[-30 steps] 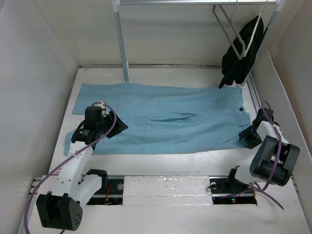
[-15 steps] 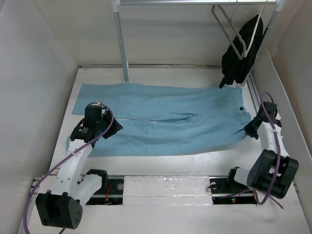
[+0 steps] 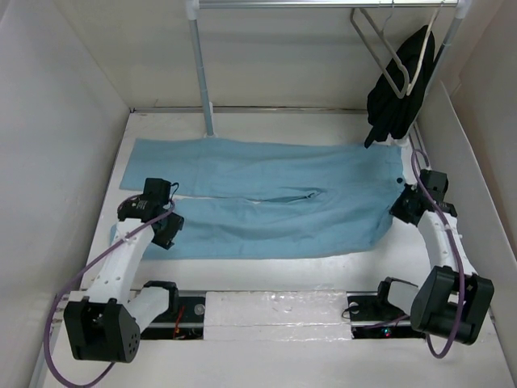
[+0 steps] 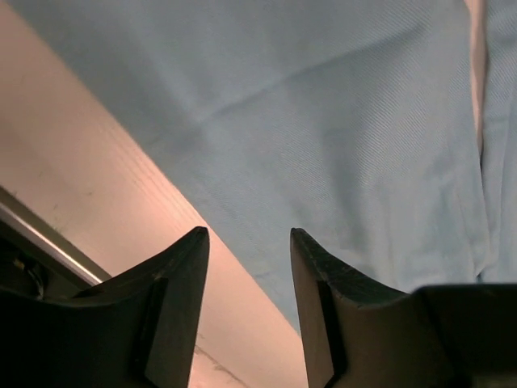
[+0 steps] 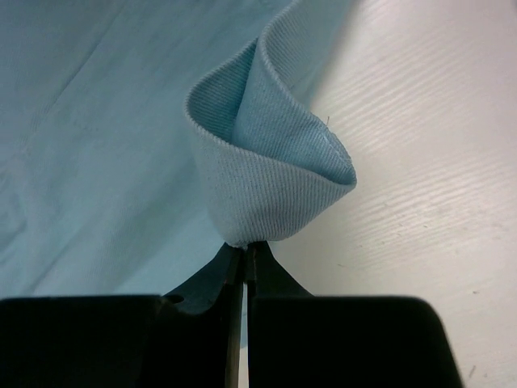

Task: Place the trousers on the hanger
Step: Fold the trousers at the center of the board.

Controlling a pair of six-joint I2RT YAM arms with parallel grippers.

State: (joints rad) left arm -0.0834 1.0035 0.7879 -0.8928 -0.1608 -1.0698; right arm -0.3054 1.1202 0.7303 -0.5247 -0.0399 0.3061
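Light blue cloth is filling most of the scene: the trousers (image 3: 283,194) are lying flat on the white surface (image 3: 283,275), legs pointing left and waist to the right. At the left, the left gripper (image 3: 167,233) is hanging over the near leg close to its cuff. In the left wrist view its fingers (image 4: 182,275) are standing apart with nothing between them, and the left gripper (image 4: 248,238) is hovering right above the line where the near edge of the trousers (image 4: 347,121) is meeting the bare surface (image 4: 97,186). A metal pole (image 3: 200,73) is rising from the far side, behind the legs. Further right, a small dark button (image 3: 400,181) is showing at the waist. Just near of it, the right gripper (image 3: 401,208) is sitting at the near right corner of the waist. In the right wrist view the right gripper (image 5: 245,255) is pinching the waistband, fingers (image 5: 266,279) closed tight on it, and the trousers (image 5: 81,121) are curling up into a small loop above the surface (image 5: 420,162). At the far right, the hanger (image 3: 380,50) is hanging from the rail (image 3: 323,4), well apart from the trousers, beside a black garment (image 3: 400,89) on a cream-white hanger (image 3: 422,50).
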